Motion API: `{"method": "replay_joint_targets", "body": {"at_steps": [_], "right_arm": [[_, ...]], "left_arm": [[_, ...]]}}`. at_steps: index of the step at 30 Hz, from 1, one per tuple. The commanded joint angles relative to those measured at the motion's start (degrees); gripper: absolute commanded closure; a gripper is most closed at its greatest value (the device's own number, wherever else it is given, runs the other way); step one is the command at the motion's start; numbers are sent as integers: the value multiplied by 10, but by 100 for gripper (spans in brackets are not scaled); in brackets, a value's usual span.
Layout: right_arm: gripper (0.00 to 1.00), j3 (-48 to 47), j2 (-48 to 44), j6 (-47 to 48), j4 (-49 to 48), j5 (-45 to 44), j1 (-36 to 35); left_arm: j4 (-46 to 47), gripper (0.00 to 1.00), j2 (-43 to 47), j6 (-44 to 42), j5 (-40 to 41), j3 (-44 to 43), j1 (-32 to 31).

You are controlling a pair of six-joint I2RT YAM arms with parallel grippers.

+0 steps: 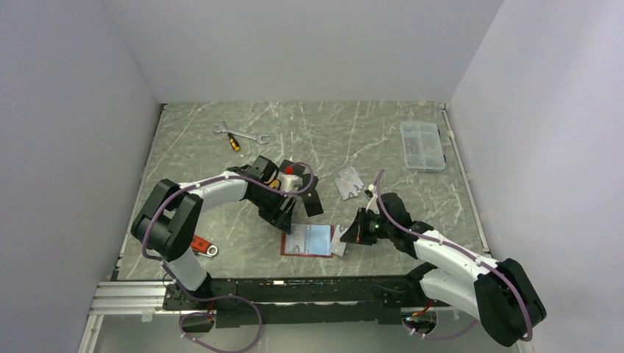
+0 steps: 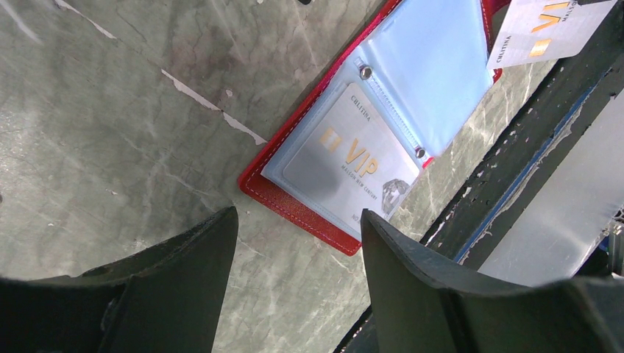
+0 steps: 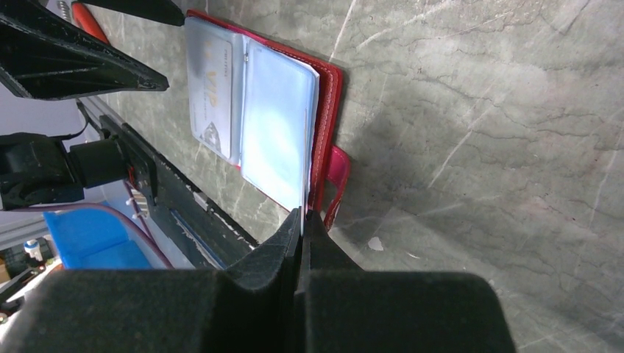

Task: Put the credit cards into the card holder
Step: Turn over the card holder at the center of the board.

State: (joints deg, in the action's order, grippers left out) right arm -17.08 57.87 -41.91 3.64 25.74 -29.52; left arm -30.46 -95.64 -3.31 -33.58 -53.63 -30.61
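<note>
At the near edge of the marbled grey-green table (image 1: 368,132), the card holder (image 1: 307,240) is lying open and flat: a dark-red stitched cover with clear, glossy plastic sleeves (image 2: 434,81). One sleeve is holding a silver-grey VIP card (image 2: 353,162) with gold lettering. The right gripper (image 3: 302,220) is pressing its black fingers together on the thin edge of a second card (image 2: 548,29), also silver-grey, at the holder's right edge beside the snap tab (image 3: 337,176). The left gripper (image 2: 298,215) is hovering over the holder's left end, its wedge-shaped fingers standing apart and gripping nothing. Farther back, a small silver-grey card stack (image 1: 349,182) is lying flat. A dark flat piece (image 1: 313,202) beside the left arm is possibly a black card. At the far right a clear compartment box (image 1: 422,145) is resting, and at the far left a steel wrench (image 1: 250,136).
</note>
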Motion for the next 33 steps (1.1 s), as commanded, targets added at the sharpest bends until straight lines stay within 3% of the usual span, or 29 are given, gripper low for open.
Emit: {"method": "replay_joint_targets", "body": {"at_steps": [1,22,33], "right_arm": [[100,-8,-17,13,11,-7,-3],[100,-18,19,14,-19,12,-10],[100,-45,18,46,35,-14,-17]], "left_arm": [[3,32,15,1,-4,-3,-2],[-2,34,24,1,-6,-5,-2],[-6,35,26,0,-9,-9,-2]]}}
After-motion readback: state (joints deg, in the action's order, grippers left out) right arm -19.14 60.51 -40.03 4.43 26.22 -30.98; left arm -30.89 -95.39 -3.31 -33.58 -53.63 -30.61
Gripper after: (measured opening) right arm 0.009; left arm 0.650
